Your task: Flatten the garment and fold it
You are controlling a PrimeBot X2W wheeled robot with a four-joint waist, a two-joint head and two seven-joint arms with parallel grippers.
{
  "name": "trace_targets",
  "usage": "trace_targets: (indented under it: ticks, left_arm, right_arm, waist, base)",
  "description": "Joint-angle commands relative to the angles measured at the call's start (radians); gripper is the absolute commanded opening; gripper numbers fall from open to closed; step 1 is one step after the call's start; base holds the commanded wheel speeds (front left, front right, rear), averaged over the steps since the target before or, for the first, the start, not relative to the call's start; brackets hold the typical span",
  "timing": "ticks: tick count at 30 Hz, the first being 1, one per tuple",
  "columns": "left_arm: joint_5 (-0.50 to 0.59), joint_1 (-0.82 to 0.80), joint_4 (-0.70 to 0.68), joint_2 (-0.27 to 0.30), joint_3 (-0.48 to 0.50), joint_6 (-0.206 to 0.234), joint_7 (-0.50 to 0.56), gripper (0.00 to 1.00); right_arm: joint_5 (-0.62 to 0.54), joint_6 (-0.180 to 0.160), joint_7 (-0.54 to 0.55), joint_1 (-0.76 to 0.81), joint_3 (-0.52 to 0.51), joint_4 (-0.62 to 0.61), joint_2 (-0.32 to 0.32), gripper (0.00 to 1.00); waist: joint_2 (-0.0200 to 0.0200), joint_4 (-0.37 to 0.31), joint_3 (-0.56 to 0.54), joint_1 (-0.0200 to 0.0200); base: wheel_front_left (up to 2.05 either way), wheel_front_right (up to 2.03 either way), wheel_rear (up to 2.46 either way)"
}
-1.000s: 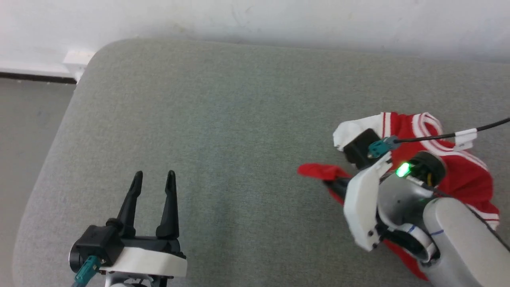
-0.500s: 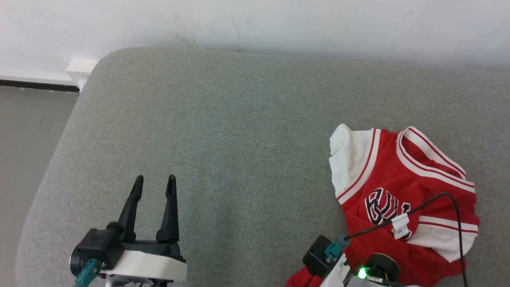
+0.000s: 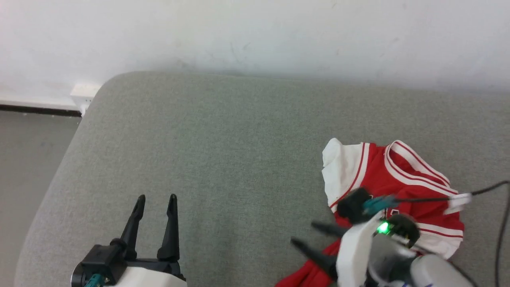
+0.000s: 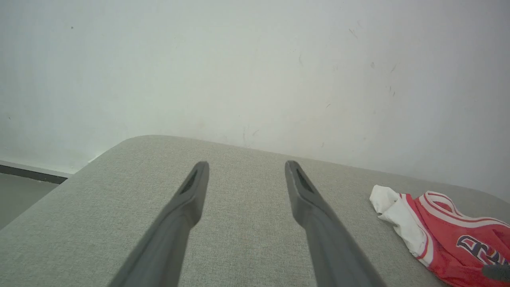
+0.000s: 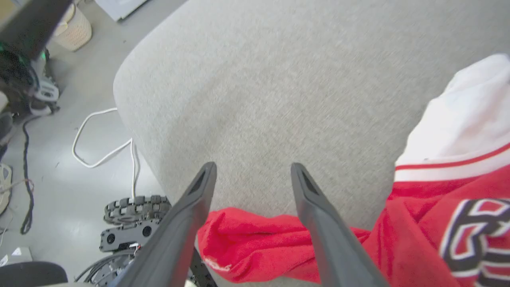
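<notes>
The garment (image 3: 398, 183) is a red jersey T-shirt with white sleeves, lying rumpled, chest side up, on the right of the grey cushion (image 3: 223, 151). My right gripper (image 3: 303, 233) is open at its near left corner, fingers pointing left. In the right wrist view the bunched red hem (image 5: 255, 239) lies loose under and between the spread fingers of the right gripper (image 5: 253, 167), with the white sleeve (image 5: 458, 127) and black lettering (image 5: 478, 235) to the right. My left gripper (image 3: 156, 197) stands open and empty at the lower left; from its wrist, the left gripper (image 4: 246, 165) has the garment (image 4: 450, 235) far off to its right.
A white wall backs the cushion, and grey floor (image 3: 24, 159) lies past its rounded left edge. A black cable (image 3: 490, 187) runs over the garment's right side. Beyond the cushion's near corner are a white cord (image 5: 99, 151), a wheeled base (image 5: 131, 223) and a basket (image 5: 73, 28).
My right gripper has opened and let go of the red hem it held, after drawing it toward the near edge. The head camera has tilted. The left arm stays put.
</notes>
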Motion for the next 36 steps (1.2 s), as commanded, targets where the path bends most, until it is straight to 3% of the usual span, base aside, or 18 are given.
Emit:
trace_targets:
  ticks: [1, 7, 14, 17, 21, 27, 33, 36]
  left_arm:
    - [0.008, 0.014, -0.008, -0.001, -0.001, 0.005, -0.005, 1.00]
    - [0.016, 0.023, -0.026, -0.001, -0.003, 0.005, -0.005, 1.00]
    - [0.021, 0.030, -0.065, -0.001, 0.011, 0.004, -0.005, 1.00]
    - [0.026, 0.039, -0.084, -0.001, 0.019, 0.006, -0.005, 1.00]
    - [0.042, 0.052, -0.100, -0.001, 0.024, 0.008, -0.005, 1.00]
    - [0.078, -0.033, -0.070, 0.029, -0.019, -0.011, 0.011, 1.00]
    - [0.105, -0.316, -0.010, 0.136, -0.193, -0.041, 0.223, 1.00]
    - [0.046, -0.490, 0.032, 0.199, -0.337, -0.043, 0.347, 1.00]
  right_arm:
    - [-0.013, -0.001, -0.030, 0.007, -0.069, -0.025, 0.021, 1.00]
    - [-0.211, -0.001, -0.189, 0.101, -0.378, -0.122, 0.117, 1.00]
    - [-0.474, -0.001, -0.481, 0.258, -0.717, -0.215, 0.248, 1.00]
    - [-0.435, -0.001, -0.600, 0.331, -0.813, -0.196, 0.253, 1.00]
    - [-0.370, -0.001, -0.718, 0.388, -0.862, -0.119, 0.254, 1.00]
    - [-0.360, -0.001, -0.781, 0.380, -0.850, -0.063, 0.254, 1.00]
    - [-0.367, -0.001, -0.795, 0.339, -0.854, -0.049, 0.254, 1.00]
    - [-0.367, -0.001, -0.805, 0.317, -0.851, -0.042, 0.254, 1.00]
  waist:
    - [0.0000, -0.023, -0.024, 0.0001]
    - [0.0000, -0.038, -0.022, 0.0001]
    - [0.0000, -0.063, -0.001, 0.0001]
    - [0.0000, -0.081, 0.002, 0.0001]
    - [0.0000, -0.119, 0.010, 0.0001]
    - [0.0000, -0.163, 0.027, 0.0001]
    - [0.0000, -0.185, 0.070, 0.0001]
    - [0.0000, -0.205, 0.102, 0.0001]
  base:
    - [0.00, 0.00, 0.00]
    - [0.00, 0.00, 0.00]
    - [0.00, 0.00, 0.00]
    - [0.00, 0.00, 0.00]
    - [0.00, 0.00, 0.00]
    - [0.00, 0.00, 0.00]
    - [0.00, 0.00, 0.00]
    - [0.00, 0.00, 0.00]
